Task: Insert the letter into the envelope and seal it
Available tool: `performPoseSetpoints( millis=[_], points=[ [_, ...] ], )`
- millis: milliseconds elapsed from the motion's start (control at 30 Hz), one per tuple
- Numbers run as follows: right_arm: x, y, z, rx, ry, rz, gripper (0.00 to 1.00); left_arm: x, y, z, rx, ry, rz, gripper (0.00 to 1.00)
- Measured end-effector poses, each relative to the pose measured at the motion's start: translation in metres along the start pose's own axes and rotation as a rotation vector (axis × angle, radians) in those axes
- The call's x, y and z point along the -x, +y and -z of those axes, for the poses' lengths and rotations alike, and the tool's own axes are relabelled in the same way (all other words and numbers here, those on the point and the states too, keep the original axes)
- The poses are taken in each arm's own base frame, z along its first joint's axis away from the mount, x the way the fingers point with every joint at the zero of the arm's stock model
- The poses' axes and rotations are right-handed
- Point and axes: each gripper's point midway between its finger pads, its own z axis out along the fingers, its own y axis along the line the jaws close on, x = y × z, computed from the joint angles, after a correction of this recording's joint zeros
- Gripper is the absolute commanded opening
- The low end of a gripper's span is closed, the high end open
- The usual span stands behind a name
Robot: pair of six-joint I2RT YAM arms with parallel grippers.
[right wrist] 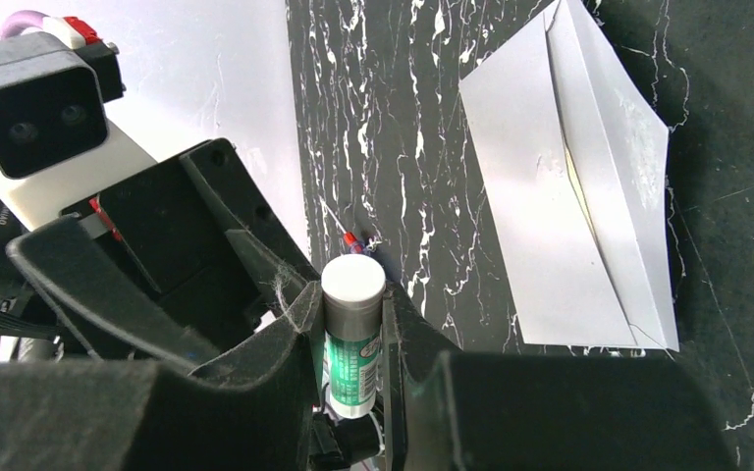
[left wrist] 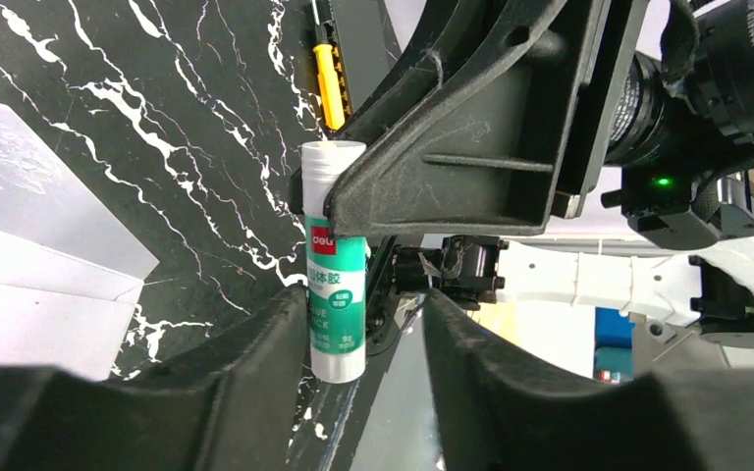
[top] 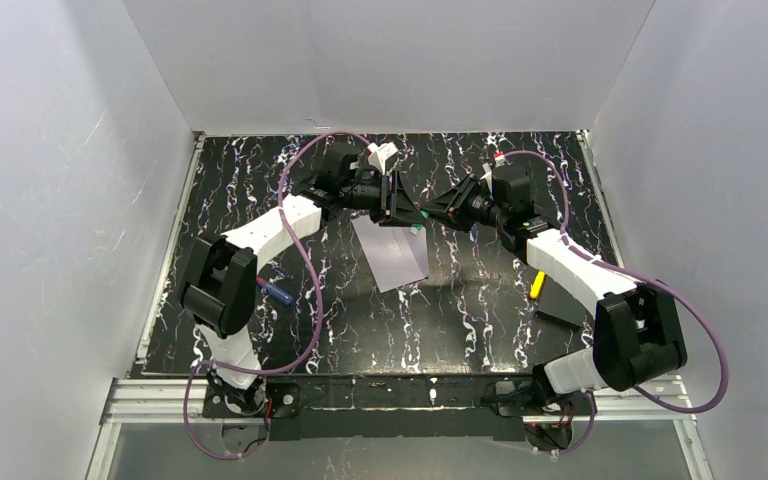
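Lavender-grey paper, the envelope (top: 392, 252) lies flat at centre frame, just below both grippers; a cream sliver at its flap is probably the letter (right wrist: 577, 186). The right gripper (right wrist: 351, 319) clamps the glue stick (right wrist: 353, 280); the left gripper (left wrist: 358, 329) gapes wide, the stick near one finger. A crooked grab could knock the stick loose onto the paper; both wrist views show the clamp plainly, where the top view hides it.

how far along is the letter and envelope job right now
Done, it seems: the letter shows only as a thin cream edge tucked inside the envelope. In hand: the right gripper is clamped on a glue stick and the open left gripper sits right beside that stick. Left, as far as I can tell: gluing the flap and pressing it shut.
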Motion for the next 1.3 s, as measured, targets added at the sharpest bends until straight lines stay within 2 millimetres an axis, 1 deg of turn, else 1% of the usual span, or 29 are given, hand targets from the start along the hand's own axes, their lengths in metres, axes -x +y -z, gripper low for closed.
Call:
performPoseSetpoints(
  millis=[200,267,367,400,433,467,500,600,633,667,733,800,833,1033,1167,1267,1300],
  points=[
    [0.002,0.007,-0.001,0.025,-0.007,-0.015,0.18,-0.003,0.0,-0.001,-0.015,0.013,0.002,0.4],
    [0.003,0.008,-0.001,0.03,-0.009,-0.02,0.19,-0.003,-0.001,-0.001,-0.021,0.017,0.002,0.37],
    [0.002,0.01,-0.001,0.038,-0.002,-0.028,0.19,-0.003,-0.001,-0.001,-0.023,0.019,0.0,0.24],
    [0.001,0.011,-0.001,0.042,0.002,-0.036,0.19,-0.004,-0.001,-0.001,-0.022,0.019,0.001,0.18],
    [0.001,0.012,-0.001,0.045,0.003,-0.037,0.2,-0.004,0.0,-0.001,-0.02,0.019,0.004,0.1],
    [0.001,0.013,-0.001,0.047,0.002,-0.037,0.22,-0.003,0.001,-0.001,-0.017,0.018,0.003,0.02],
    [0.001,0.012,-0.001,0.046,0.001,-0.036,0.27,-0.003,0.002,-0.001,-0.018,0.018,0.0,0.0],
    [0.001,0.011,-0.002,0.042,0.004,-0.039,0.46,-0.003,0.004,-0.001,-0.014,0.018,-0.009,0.0],
    [0.001,0.011,-0.002,0.042,0.005,-0.039,0.49,-0.003,0.005,-0.001,-0.013,0.019,-0.019,0.0],
    [0.0,0.01,-0.002,0.041,0.008,-0.037,0.5,-0.003,0.005,-0.001,-0.014,0.019,-0.031,0.0],
    [-0.002,0.009,-0.002,0.035,0.013,-0.032,0.47,-0.004,0.006,-0.001,-0.015,0.019,-0.059,0.0],
    [-0.004,0.006,-0.002,0.023,0.022,-0.023,0.38,-0.004,0.008,-0.001,-0.013,0.022,-0.09,0.0],
    [-0.005,0.006,-0.001,0.018,0.026,-0.019,0.36,-0.005,0.01,-0.001,-0.01,0.025,-0.103,0.0],
    [-0.012,0.002,0.001,-0.005,0.067,-0.004,0.29,-0.015,0.017,0.003,0.017,0.058,-0.159,0.0],
    [-0.017,0.0,0.002,-0.009,0.092,0.005,0.17,-0.021,0.021,0.005,0.024,0.082,-0.196,0.0],
    [-0.022,-0.001,0.003,-0.013,0.115,0.008,0.04,-0.025,0.022,0.008,0.025,0.106,-0.236,0.0],
    [-0.024,-0.001,0.004,-0.012,0.126,0.013,0.01,-0.027,0.023,0.009,0.025,0.118,-0.253,0.0]
  ],
)
